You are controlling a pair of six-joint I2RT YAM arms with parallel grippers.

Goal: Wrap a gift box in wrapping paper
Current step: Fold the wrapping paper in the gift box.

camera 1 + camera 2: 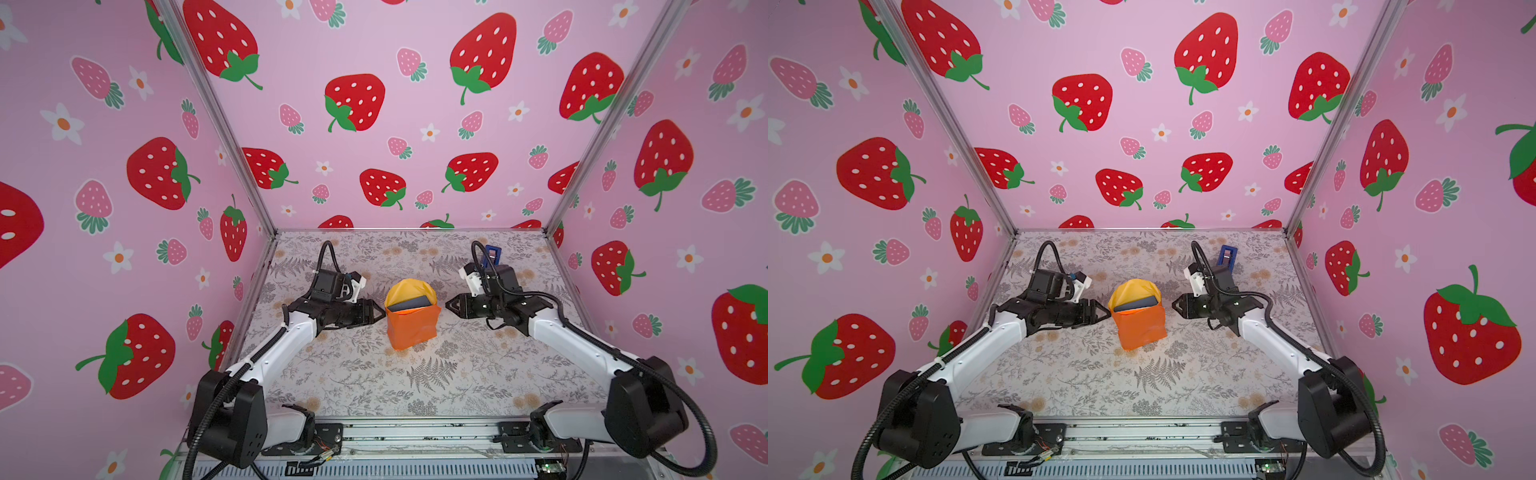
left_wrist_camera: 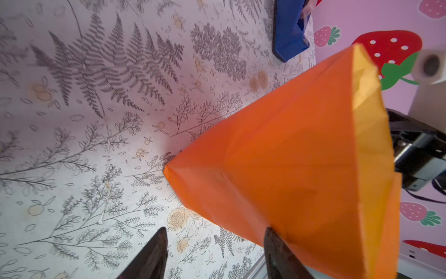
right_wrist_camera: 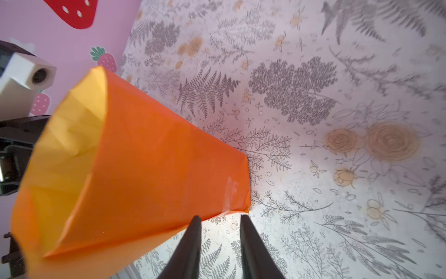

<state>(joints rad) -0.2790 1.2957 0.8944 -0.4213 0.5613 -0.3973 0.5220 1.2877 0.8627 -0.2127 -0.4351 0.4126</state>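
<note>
jaws are standing parted and empty on both sides, left gripper (image 1: pixel 379 313) wider than right gripper (image 1: pixel 449 306). on the table (image 1: pixel 374 382), between them, the paper (image 1: pixel 411 330) is standing as an open-topped sleeve, the box (image 1: pixel 409 304) sitting inside.

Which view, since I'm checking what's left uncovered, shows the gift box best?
A top view: the gift box shows its dark top inside the open wrapping paper. Both top views show it; the wrist views see only paper.
</note>
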